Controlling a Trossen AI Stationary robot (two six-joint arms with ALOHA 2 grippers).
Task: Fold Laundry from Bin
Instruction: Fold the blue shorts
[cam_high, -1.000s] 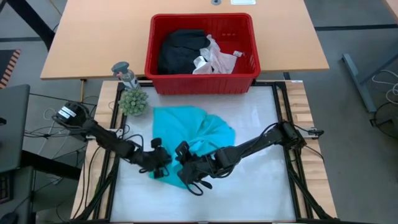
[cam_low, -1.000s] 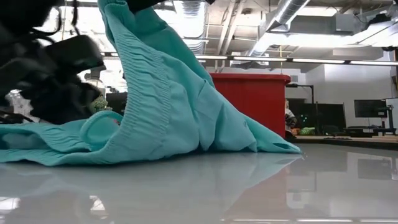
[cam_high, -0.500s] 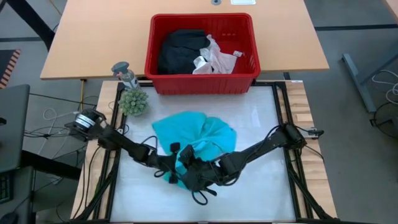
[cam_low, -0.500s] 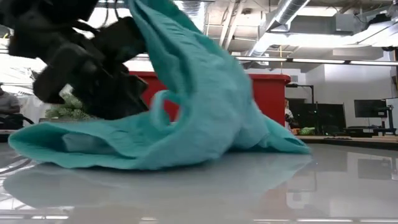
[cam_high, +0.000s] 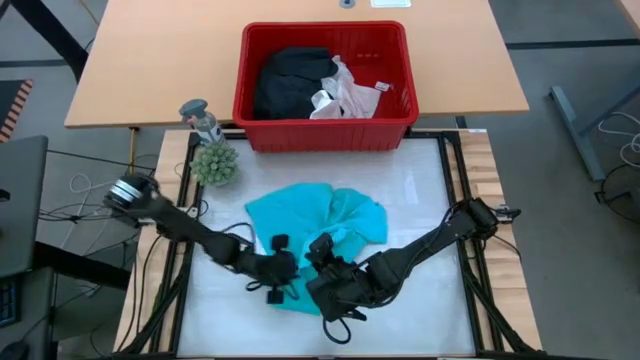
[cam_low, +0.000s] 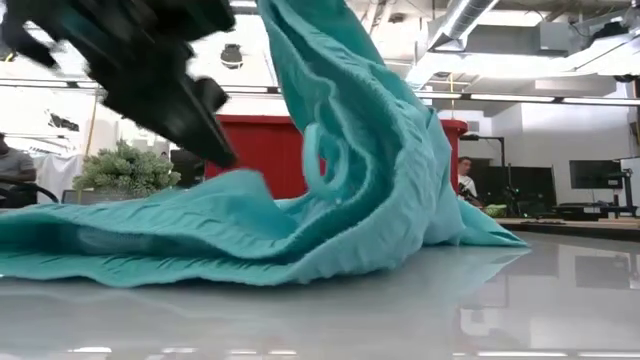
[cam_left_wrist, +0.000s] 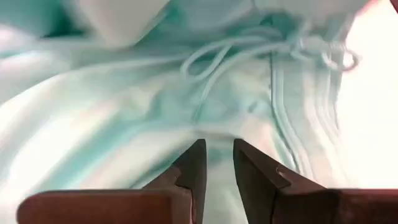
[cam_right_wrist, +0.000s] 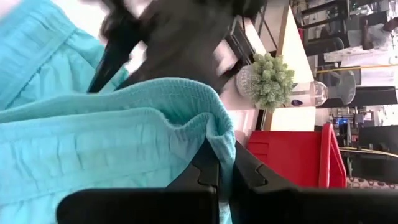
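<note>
A teal garment (cam_high: 318, 222) with an elastic waistband and a drawstring (cam_left_wrist: 249, 53) lies bunched on the white table, one part lifted high (cam_low: 350, 110). My right gripper (cam_high: 320, 252) is shut on it at its near side. Just to the left, my left gripper (cam_high: 290, 272) is almost shut on the same cloth, its dark fingers (cam_low: 212, 135) slanting down. The red bin (cam_high: 325, 70) stands at the far edge with a black garment (cam_high: 290, 80) and white laundry (cam_high: 345, 92) inside. My left gripper slants down from the table's left onto the teal garment's low near part (cam_left_wrist: 214, 134), with cloth in the narrow gap between its fingers; which edge or fold it has cannot be told. That part stays low over the table. My right gripper pinches the gathered waistband edge (cam_right_wrist: 214, 134) between its two fingers, the cloth folded over at the fingertips. It comes slanting down from the table's right. The held part is lifted clear and the rest drapes down onto the table.
A small green plant (cam_high: 213, 162) and a glass object (cam_high: 200, 115) stand at the table's far left, close to the garment. Bare white table lies to the right and near side. A wooden table carries the bin.
Both grippers have gone toward the table's right and near edges, rising a little, each keeping its hold. The garment's lifted fold has travelled to the right with them, and its lower part has spread out flatter on the table's left side.
</note>
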